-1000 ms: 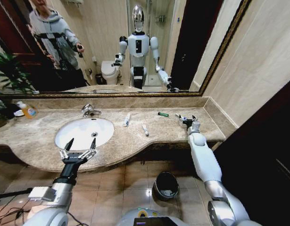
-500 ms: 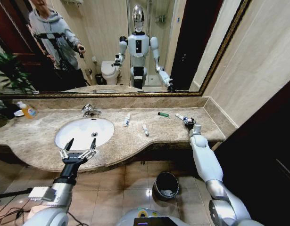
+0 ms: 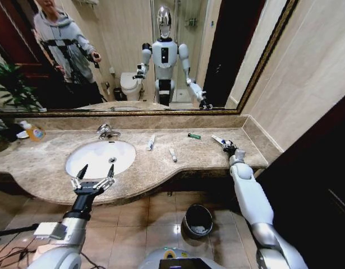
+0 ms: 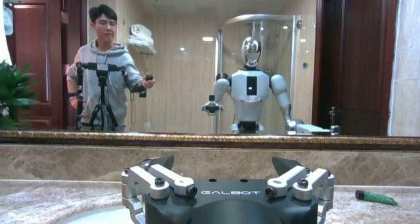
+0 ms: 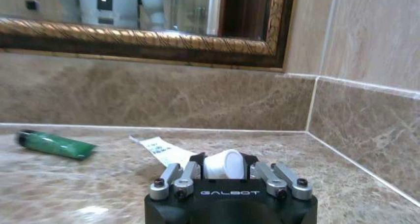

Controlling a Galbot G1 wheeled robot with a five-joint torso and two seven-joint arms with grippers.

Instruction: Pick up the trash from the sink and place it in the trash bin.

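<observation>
My right gripper is at the counter's far right end, shut on the capped end of a white tube. In the right wrist view the tube lies flat on the marble and runs away from the gripper. More trash lies on the counter: a small green piece, a white tube and a white stick. The white sink sits left of them. My left gripper hovers open at the sink's front edge. On the floor below stands the black trash bin.
A chrome faucet stands behind the sink, and an orange soap bottle with a plant at the far left. A large mirror runs along the back wall. A tiled side wall closes the counter's right end.
My right gripper has shifted a little to the right along the counter, and has closed on the white tube. The left arm has not moved.
</observation>
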